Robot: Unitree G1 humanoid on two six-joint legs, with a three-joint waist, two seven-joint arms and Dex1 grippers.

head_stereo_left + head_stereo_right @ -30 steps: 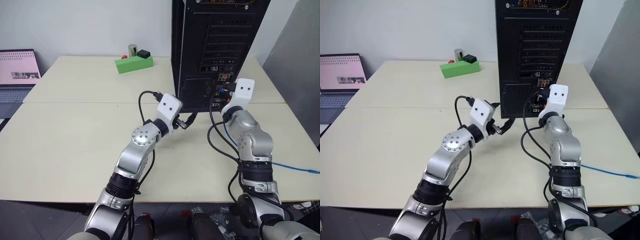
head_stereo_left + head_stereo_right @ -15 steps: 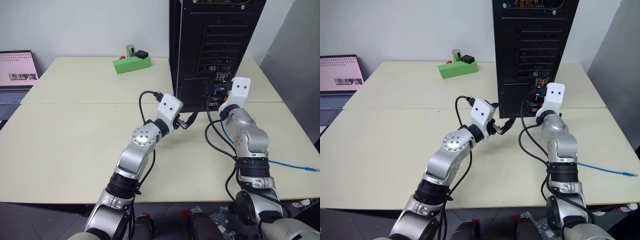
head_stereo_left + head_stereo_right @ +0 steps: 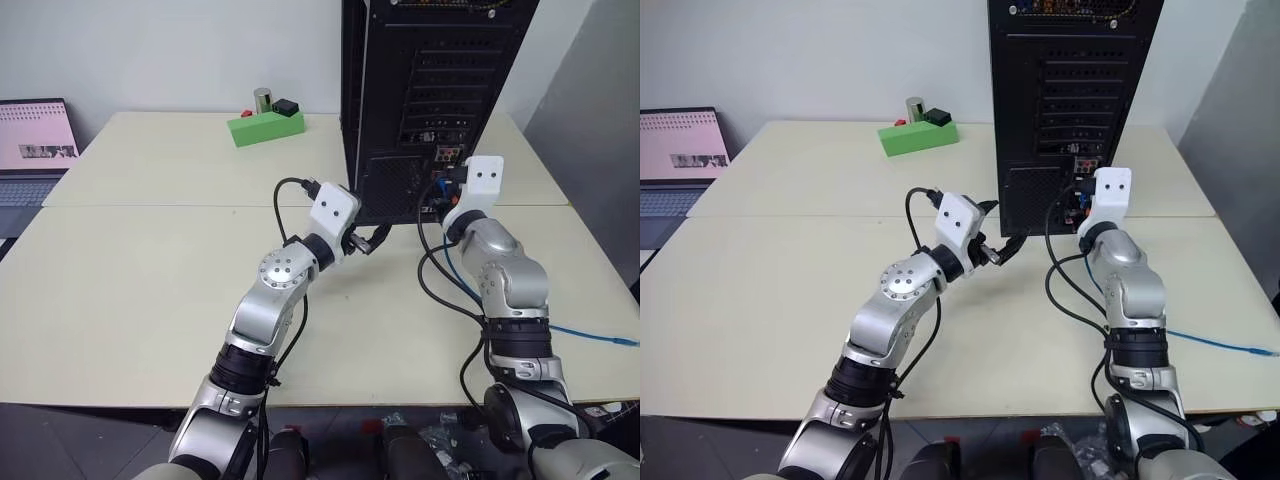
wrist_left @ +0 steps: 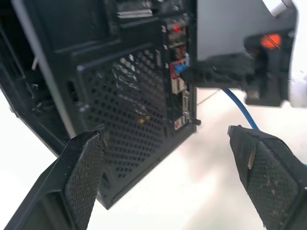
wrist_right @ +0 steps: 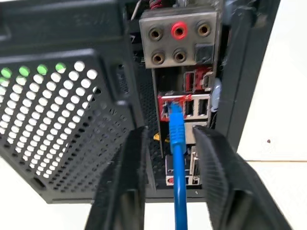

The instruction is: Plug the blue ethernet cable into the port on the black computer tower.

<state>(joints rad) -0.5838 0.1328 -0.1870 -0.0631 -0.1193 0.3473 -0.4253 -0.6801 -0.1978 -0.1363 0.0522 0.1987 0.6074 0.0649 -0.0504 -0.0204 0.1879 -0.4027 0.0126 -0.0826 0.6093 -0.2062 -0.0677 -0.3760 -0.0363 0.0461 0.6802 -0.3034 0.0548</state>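
Cable (image 5: 176, 158): blue; near stretch lies on the desk at the robot's right, running off toward the right edge; rises past the right arm to the tower's rear.
Desk (image 3: 140, 290): pale, two slabs meeting at a seam across the width; carries everything below.
Left gripper (image 3: 995, 238): raised over the desk near its middle, aimed forward and rightward at the tower's lower rear, apart from it.
Left fingers (image 4: 81, 167): spread wide, nothing between them; vent grille and connector strip seen through the gap in the left wrist view.
Right gripper (image 5: 170, 143): close against the tower's rear, at the connector cluster, pointing about level.
Right fingers (image 5: 124, 182): parted, one on each side of the blue cord just behind the plug; small gaps show beside the cord, so no firm clamp seen; whether lightly touching, cannot tell.
Plug (image 5: 175, 114): blue boot, tip seated in the socket.
Port (image 5: 169, 106): small socket in the red-framed block, beside stacked USB sockets, under the round audio jacks.
Tower (image 3: 420, 90): black, upright at the desk's far side, rear face toward the robot; slot covers above, perforated grille low at left, connector strip low at right.
Green block (image 3: 265, 127): far left of the tower, well apart; small metal cylinder and small black item on top.
Laptop (image 3: 35, 140): open, beyond the desk's far left edge, pinkish screen lit.
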